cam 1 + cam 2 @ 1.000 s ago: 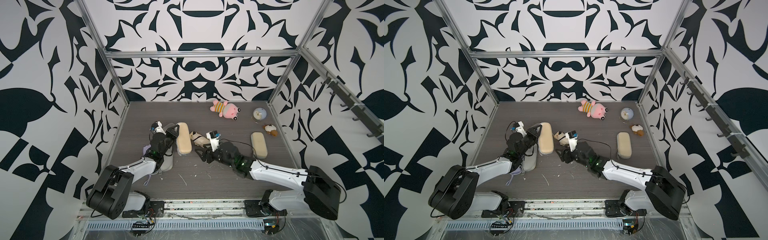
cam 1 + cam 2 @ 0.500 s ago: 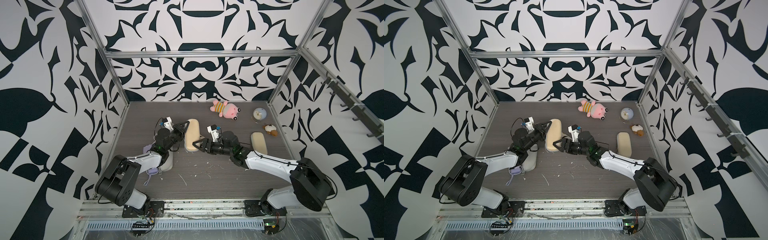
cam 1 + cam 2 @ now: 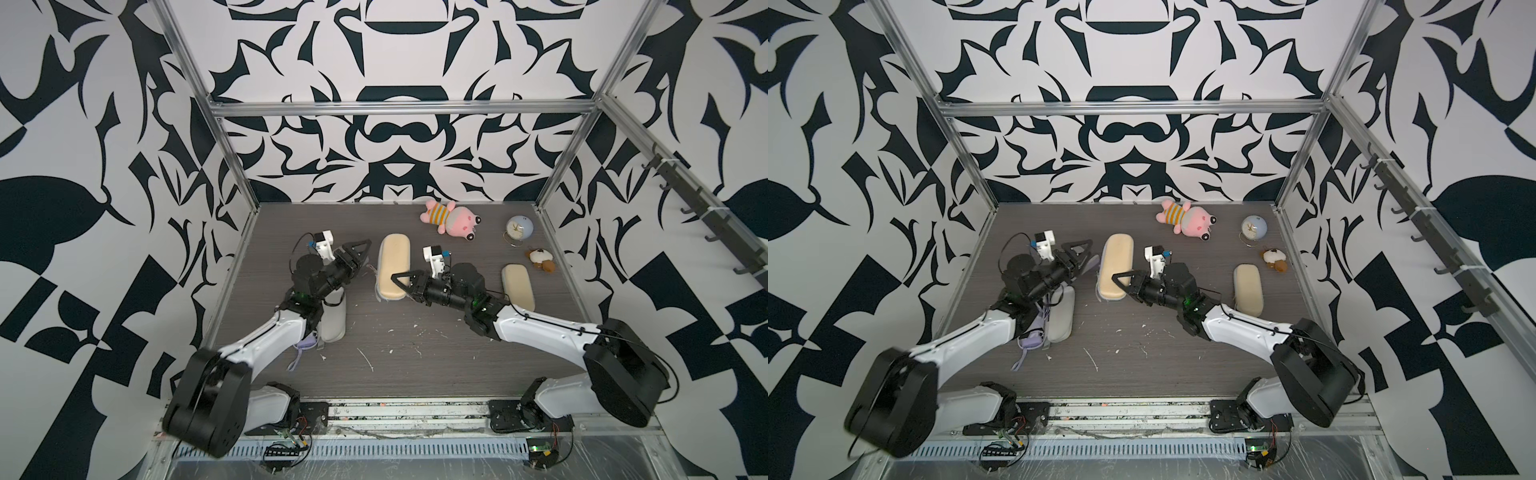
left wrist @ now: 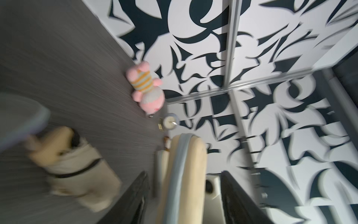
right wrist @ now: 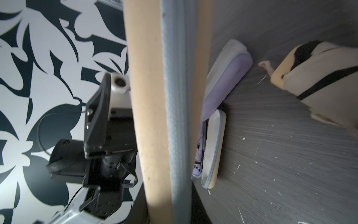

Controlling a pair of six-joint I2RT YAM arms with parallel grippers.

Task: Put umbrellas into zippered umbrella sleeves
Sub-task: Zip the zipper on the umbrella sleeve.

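Observation:
A closed beige sleeve (image 3: 393, 266) with a grey zip edge (image 5: 174, 97) is held up off the table at mid-left. My right gripper (image 3: 401, 283) is shut on its near end (image 5: 170, 213). My left gripper (image 3: 365, 255) stands open at the sleeve's left side, its fingers on either side of the sleeve (image 4: 184, 174) with gaps. A cream umbrella (image 5: 319, 77) lies on the table beside it. An open beige sleeve (image 3: 334, 318), a lavender sleeve (image 5: 226, 77) and a lavender umbrella (image 3: 1030, 338) lie under the left arm. Another closed beige sleeve (image 3: 517, 286) lies at the right.
A pink plush toy (image 3: 451, 218), a small round clock (image 3: 518, 228) and a little brown-and-white toy (image 3: 540, 259) sit at the back right. Metal frame posts and patterned walls close in the grey table (image 3: 415, 361). White scraps litter its front.
My left gripper has opened and let go of the beige sleeve. My right gripper has shut on the sleeve's near end. The sleeve is still held up off the table.

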